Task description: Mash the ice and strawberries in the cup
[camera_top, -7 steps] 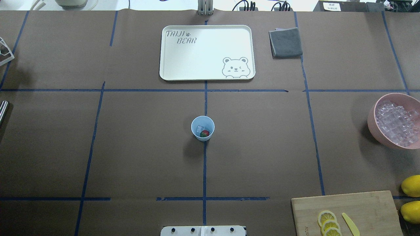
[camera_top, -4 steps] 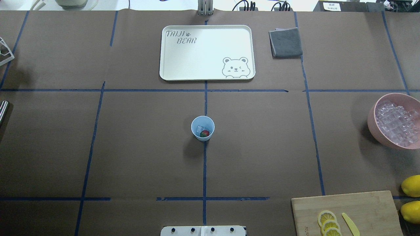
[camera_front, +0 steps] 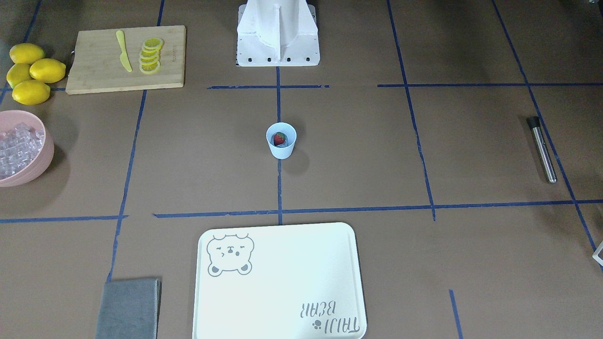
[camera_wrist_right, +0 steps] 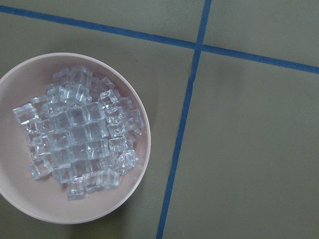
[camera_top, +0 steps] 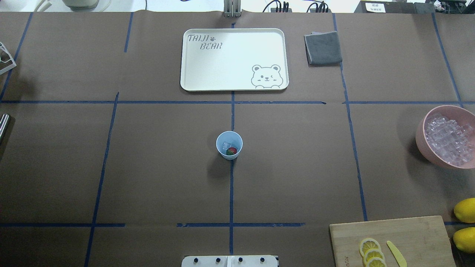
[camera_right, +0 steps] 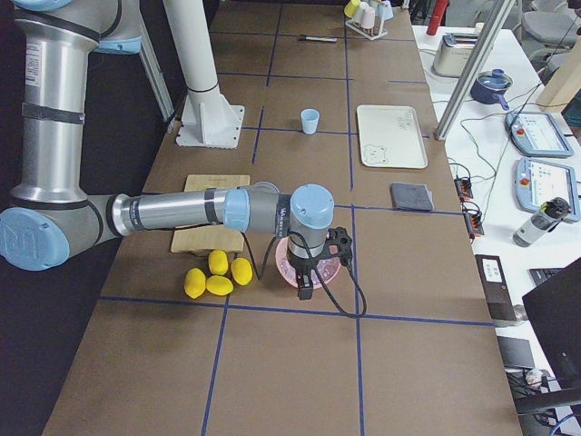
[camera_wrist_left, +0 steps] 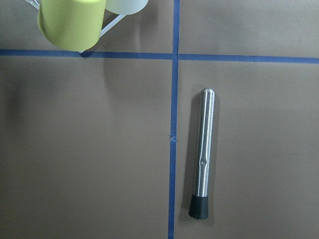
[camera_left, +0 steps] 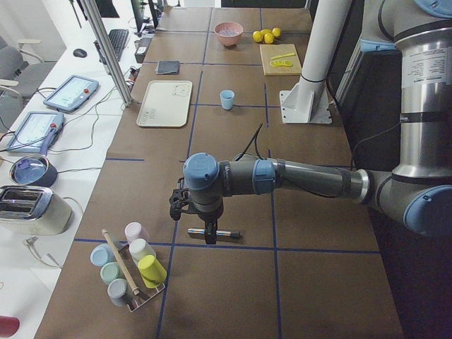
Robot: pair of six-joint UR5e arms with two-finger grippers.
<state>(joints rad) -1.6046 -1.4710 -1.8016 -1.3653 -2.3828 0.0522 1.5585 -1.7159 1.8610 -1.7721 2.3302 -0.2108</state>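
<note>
Cup [camera_top: 229, 145] stood upright at table centre, on blue tape line [camera_top: 231, 193]. Inside: one ice cube [camera_top: 226, 145] with strawberry [camera_top: 232, 151] close beside it. Tray [camera_top: 233, 59] lay beyond, well apart. Left gripper [camera_left: 207, 229] hung over metal muddler [camera_wrist_left: 203, 154] lying flat. Right gripper [camera_right: 305, 283] hung over pink bowl [camera_wrist_right: 124, 194] heaped with cubes [camera_wrist_right: 79, 134]. Could not tell whether either pincer was apart or together.

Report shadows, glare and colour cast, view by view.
Overhead exterior: the cup casts a soft shadow toward the robot; the tray looks washed out. Left wrist: sharp, with a bright streak along the metal muddler. Right wrist: greenish cast on the paper; the ice glints in the pink bowl.
</note>
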